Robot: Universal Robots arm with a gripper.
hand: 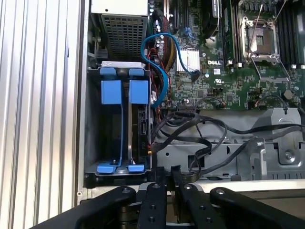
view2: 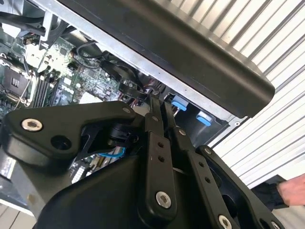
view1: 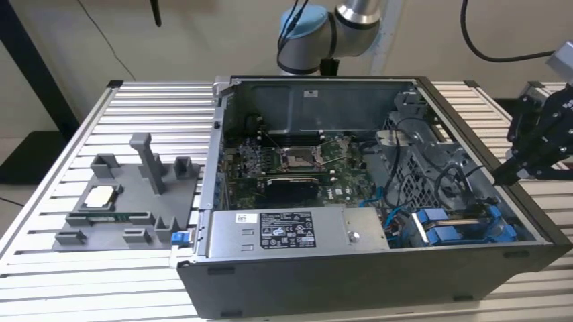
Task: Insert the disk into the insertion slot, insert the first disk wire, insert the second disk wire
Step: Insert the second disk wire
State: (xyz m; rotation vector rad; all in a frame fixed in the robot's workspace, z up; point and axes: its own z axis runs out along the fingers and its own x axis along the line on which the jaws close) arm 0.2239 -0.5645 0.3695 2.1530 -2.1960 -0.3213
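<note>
The insertion slot is the dark metal bay in the case corner, also seen in the exterior view. Two blue carrier frames stand side by side in it. The frame nearer the motherboard carries the disk, edge-on, with its connector ports showing. I cannot tell what the other frame holds. A blue wire loops beside the bay with its loose end over the motherboard. Black wires lie next to the disk. My gripper hangs nearly shut, likely on something thin, above the case rim near the bay.
The grey power-supply box sits beside the bay. A grey fixture tray with a small silver part lies at the exterior view's left on the slatted table. A hand shows beside the gripper body.
</note>
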